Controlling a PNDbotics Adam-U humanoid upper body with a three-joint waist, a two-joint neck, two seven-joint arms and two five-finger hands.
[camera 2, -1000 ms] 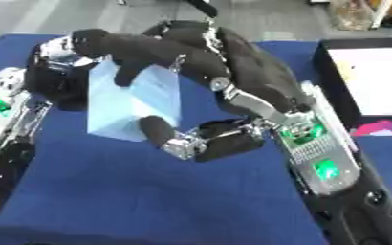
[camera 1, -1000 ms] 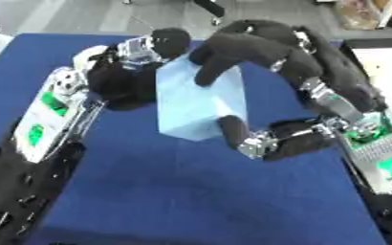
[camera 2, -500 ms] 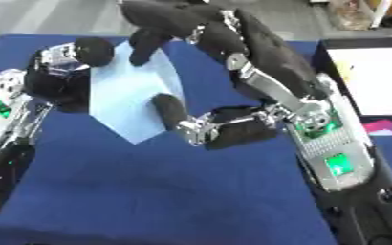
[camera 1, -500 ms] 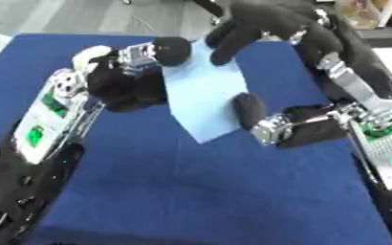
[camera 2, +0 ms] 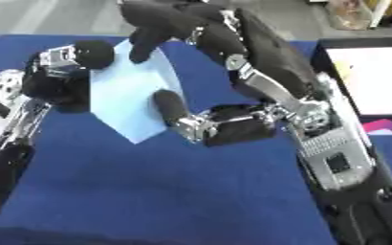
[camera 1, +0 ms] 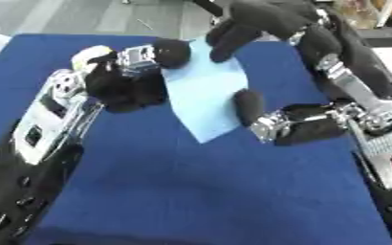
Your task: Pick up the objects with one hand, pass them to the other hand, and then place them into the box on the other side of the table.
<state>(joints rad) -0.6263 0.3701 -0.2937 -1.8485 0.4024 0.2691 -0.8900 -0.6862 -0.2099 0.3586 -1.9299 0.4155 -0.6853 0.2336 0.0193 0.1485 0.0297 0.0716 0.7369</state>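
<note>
Two black-and-silver robot arms meet over a blue surface (camera 1: pixel 199 191), a pale blue object (camera 1: pixel 206 98) held up between them.

At left, the left arm runs up from the lower corner to the left hand (camera 1: pixel 128 86), which sits against the object's left edge. Its fingers (camera 1: pixel 172 51) are curled, one rounded black tip pressed to the object's upper left corner, so the hand grips that side.

In the middle, the pale blue object looks flat-faced and boxy, tilted, with its lowest corner pointing down toward the surface; whether that corner touches the cloth cannot be told. It lies squarely between the two hands, above the middle of the surface.

To the right, the right hand (camera 2: pixel 233 122) reaches in from the upper right. Its thumb (camera 2: pixel 168 106) rests on the object's front face near the right edge, while its fingers (camera 2: pixel 149 28) arch over the top edge, their black tips lying on the upper part of the face. The hand is thus closed round the object's right side, thumb low and fingers high.

At the far right edge, beside the right forearm, stands a dark-rimmed box (camera 2: pixel 323 52) with a pale inside; just below it lies something pink (camera 2: pixel 385 127), too small to make out.
</note>
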